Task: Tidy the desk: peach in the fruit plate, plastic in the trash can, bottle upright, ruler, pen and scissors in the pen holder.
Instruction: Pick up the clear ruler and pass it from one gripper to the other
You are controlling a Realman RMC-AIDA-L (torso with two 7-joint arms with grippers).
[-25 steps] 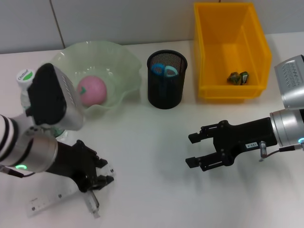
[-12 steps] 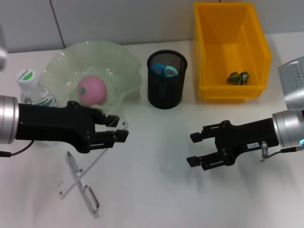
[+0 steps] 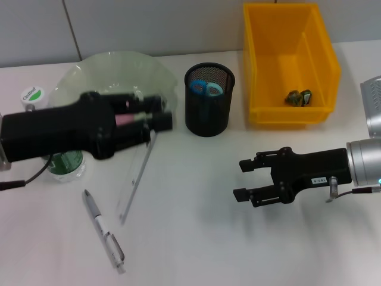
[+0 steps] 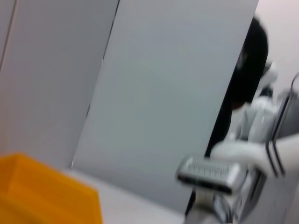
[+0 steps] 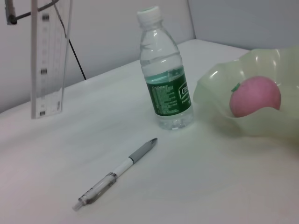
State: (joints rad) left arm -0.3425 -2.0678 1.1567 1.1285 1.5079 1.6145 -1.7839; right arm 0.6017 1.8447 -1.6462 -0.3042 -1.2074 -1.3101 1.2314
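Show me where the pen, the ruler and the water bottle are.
pen [image 3: 104, 231]: head view, middle of its barrel.
ruler [image 3: 136, 180]: head view, its clear blade.
water bottle [image 5: 167, 83]: right wrist view, its green label.

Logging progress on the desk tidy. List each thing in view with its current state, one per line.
Ruler: held by the left hand, hanging off the desk.
Pen: lying on the desk.
Bottle: upright, capped.
Peach: in the fruit plate.
Scissors: in the pen holder.
Plastic: in the trash can.
Right hand: open, empty.
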